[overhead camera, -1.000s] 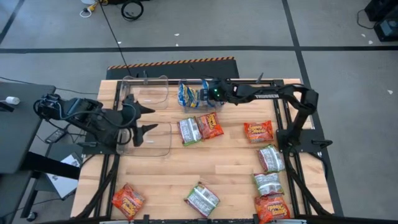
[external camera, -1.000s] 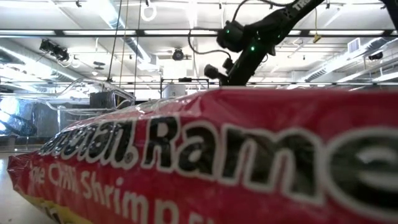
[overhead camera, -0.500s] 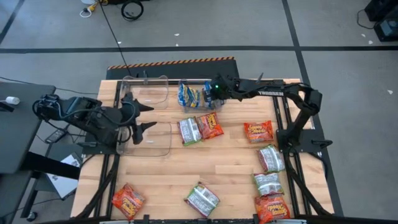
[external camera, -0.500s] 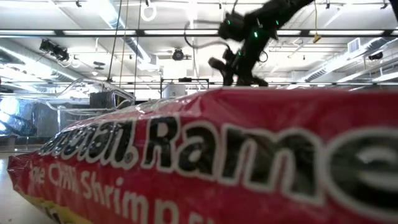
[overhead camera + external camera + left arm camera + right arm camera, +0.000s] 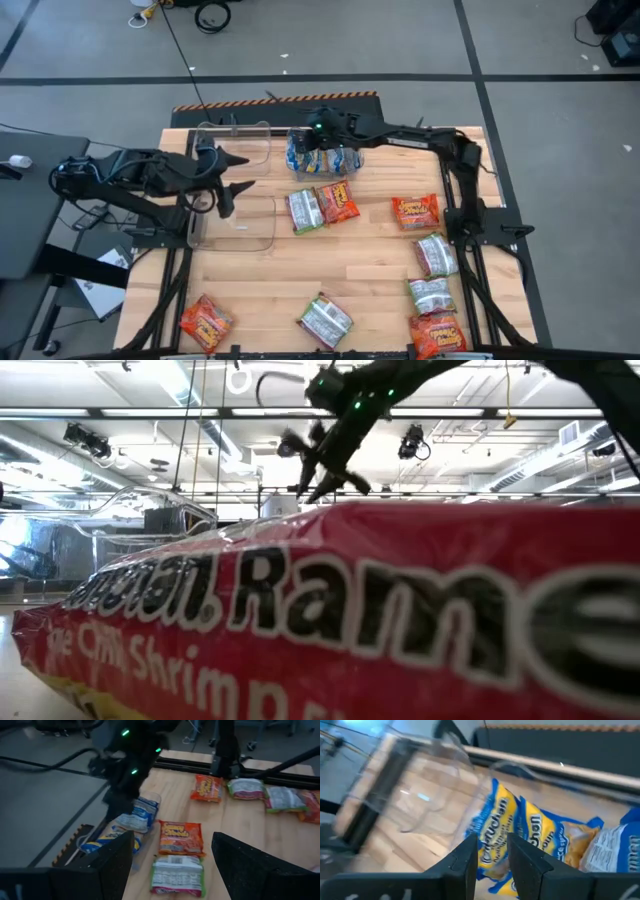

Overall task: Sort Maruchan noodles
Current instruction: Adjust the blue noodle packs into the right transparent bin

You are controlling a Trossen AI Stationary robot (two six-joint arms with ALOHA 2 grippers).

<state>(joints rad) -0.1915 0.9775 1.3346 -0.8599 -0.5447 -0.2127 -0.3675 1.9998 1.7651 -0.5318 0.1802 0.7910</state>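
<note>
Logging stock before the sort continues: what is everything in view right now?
orange-red packets: four, loose across the table
green-and-white packets: four, loose, two on the right side, two near the middle
blue-and-yellow packets: a few, exact count unclear, in the far middle bin
clear bins: three, see-through, far and left part of the table
table: one, light wood
left gripper: open, empty, over the left bins
right gripper: open, empty, above the blue-and-yellow packets

Blue-and-yellow packets (image 5: pixel 312 157) stand at the far edge of the pale wood table (image 5: pixel 350 260). Orange-red packets (image 5: pixel 415 211) carry yellow lettering; two green-and-white packets (image 5: pixel 435 254) lie along the right edge. Both arms (image 5: pixel 400 135) are black, the bins (image 5: pixel 250 222) clear.
</note>
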